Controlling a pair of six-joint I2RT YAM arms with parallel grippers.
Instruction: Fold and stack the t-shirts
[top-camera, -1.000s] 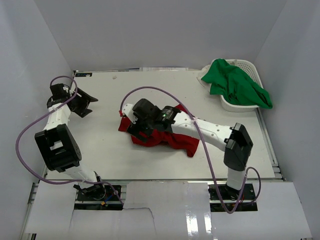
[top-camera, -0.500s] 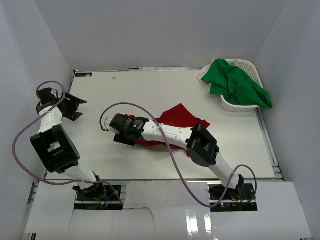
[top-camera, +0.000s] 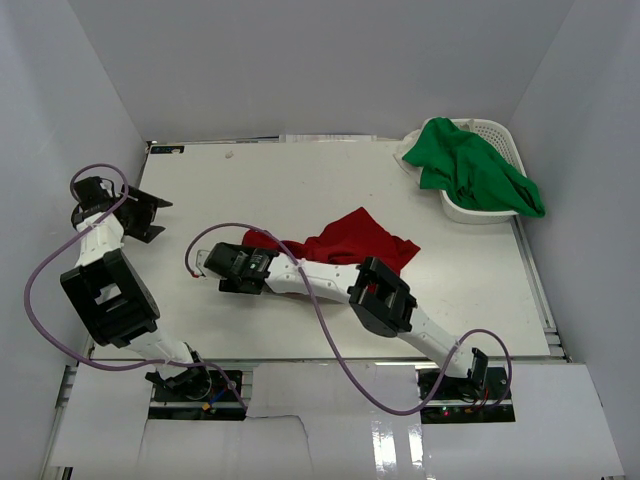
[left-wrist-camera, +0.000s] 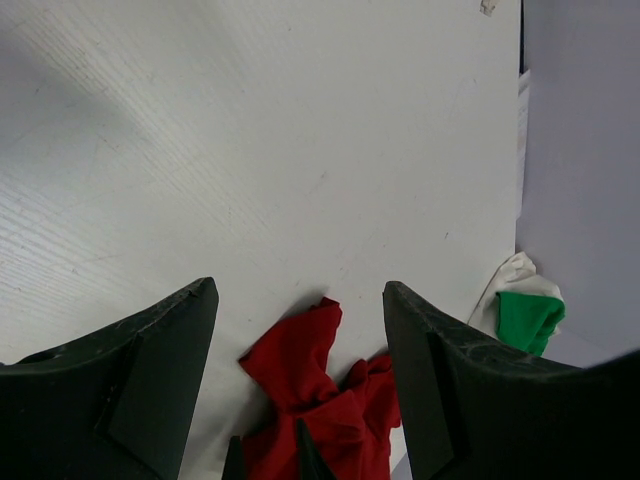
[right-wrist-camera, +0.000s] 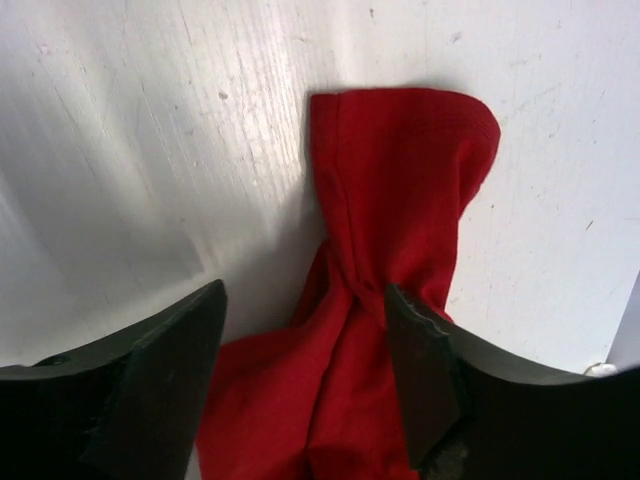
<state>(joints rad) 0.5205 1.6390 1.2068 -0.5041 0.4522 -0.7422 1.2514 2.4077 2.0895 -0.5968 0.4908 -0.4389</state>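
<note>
The deep red t-shirt (top-camera: 355, 240) lies crumpled at the table's middle. A twisted strip of it runs left under my right arm. My right gripper (top-camera: 222, 270) is low over the table, left of the shirt's bulk. In the right wrist view the right gripper (right-wrist-camera: 303, 300) is open, with the red strip (right-wrist-camera: 400, 190) lying between the fingers and reaching beyond them. My left gripper (top-camera: 155, 218) is open and empty at the table's far left; in its own view (left-wrist-camera: 298, 290) the red shirt (left-wrist-camera: 320, 400) shows far off. The bright green t-shirt (top-camera: 470, 170) is heaped in the basket.
The white slotted basket (top-camera: 480, 213) stands at the back right corner and also shows in the left wrist view (left-wrist-camera: 508, 280). White walls close in the table (top-camera: 300, 180) on the left, back and right. A purple cable (top-camera: 320, 310) loops over the right arm.
My right gripper has moved left across the table, and the red shirt now reaches farther right. My left gripper has drawn back toward the left wall.
</note>
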